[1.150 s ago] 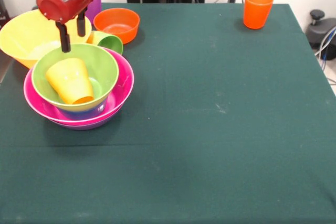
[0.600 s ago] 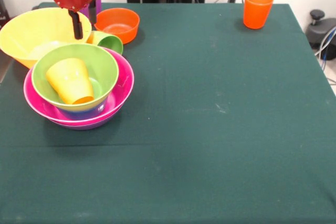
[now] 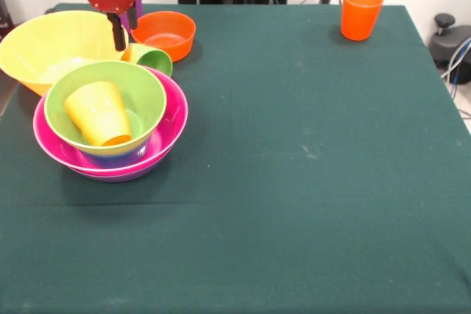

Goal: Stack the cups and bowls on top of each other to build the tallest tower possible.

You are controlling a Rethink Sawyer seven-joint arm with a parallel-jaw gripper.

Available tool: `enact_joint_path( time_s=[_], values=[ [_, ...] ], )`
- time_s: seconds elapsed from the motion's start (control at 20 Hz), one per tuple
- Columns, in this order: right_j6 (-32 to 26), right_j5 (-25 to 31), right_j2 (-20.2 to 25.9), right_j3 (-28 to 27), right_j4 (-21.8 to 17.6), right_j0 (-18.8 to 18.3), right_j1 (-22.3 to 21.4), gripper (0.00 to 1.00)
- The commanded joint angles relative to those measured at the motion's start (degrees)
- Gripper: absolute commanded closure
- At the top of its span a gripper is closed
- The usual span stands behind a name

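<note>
Gripper [image 3: 122, 29] hangs over the yellow bowl's [image 3: 51, 45] right rim, fingers slightly apart, holding nothing. Tower [image 3: 110, 126] at front left: green bowl [image 3: 140, 93] nested in pink and purple ones, yellow cup [image 3: 98, 113] tipped on its side inside. Green cup [image 3: 152, 58] lies beside the orange bowl [image 3: 164, 33]. Orange cup [image 3: 361, 12] upright, far corner

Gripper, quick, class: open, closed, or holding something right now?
Gripper: cannot be told; it hangs above the yellow bowl, with nothing visibly held.
</note>
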Motion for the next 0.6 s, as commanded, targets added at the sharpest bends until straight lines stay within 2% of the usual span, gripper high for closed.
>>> enact_joint_path(
  time_s=[0.05,0.4,0.6],
  values=[
    [-20.78,-3.13,12.81,5.36,-9.47,-2.14,-0.07,0.0],
    [-26.64,-2.13,17.61,6.27,-14.63,-4.44,-0.26,0.0],
    [-27.17,-2.03,19.0,6.55,-16.61,-3.7,-0.08,0.0]
  ],
)
